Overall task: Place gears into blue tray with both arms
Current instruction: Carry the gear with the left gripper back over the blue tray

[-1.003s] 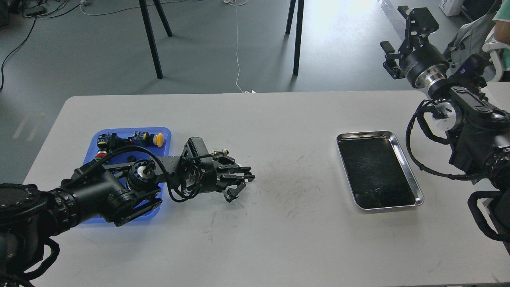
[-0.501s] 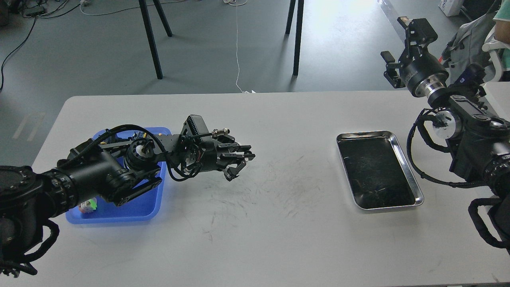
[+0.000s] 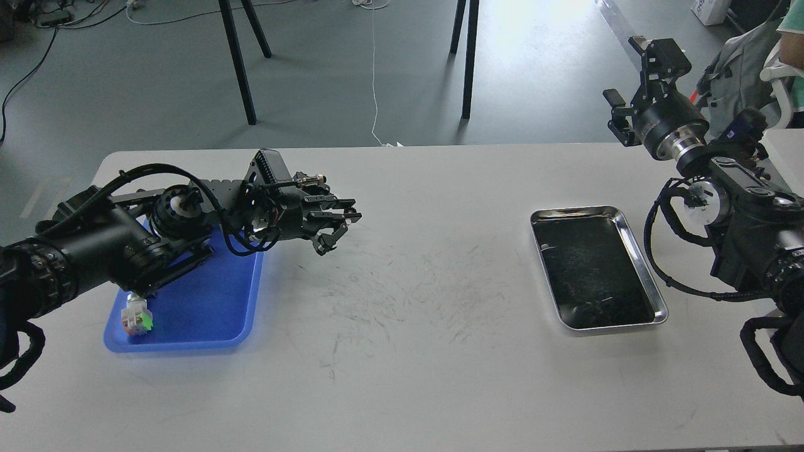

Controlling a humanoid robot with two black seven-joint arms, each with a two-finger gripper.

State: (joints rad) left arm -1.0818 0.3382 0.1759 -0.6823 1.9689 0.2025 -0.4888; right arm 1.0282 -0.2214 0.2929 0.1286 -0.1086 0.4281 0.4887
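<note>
Reaching over the table's [image 3: 402, 351] left half, our left gripper [image 3: 336, 227] hovers with fingers nearly closed, holding nothing. Beneath its arm, the blue tray [image 3: 207, 314] sits near the left edge with a small whitish and green gear piece. We see no other gears. Our right gripper [image 3: 637, 81], fingers parted, is raised beyond the far right corner, behind the steel tray [image 3: 634, 251].

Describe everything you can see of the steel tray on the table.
The steel tray is a shallow rectangle with rounded corners, a shiny raised rim and a dark, scuffed floor. Nothing clear shows inside it, only pale scratch marks. It lies flat on the right part of the white table, long side running away from the camera and slightly skewed. Nothing touches it: the right arm's gripper is raised well behind it, off the table's far right corner.
</note>
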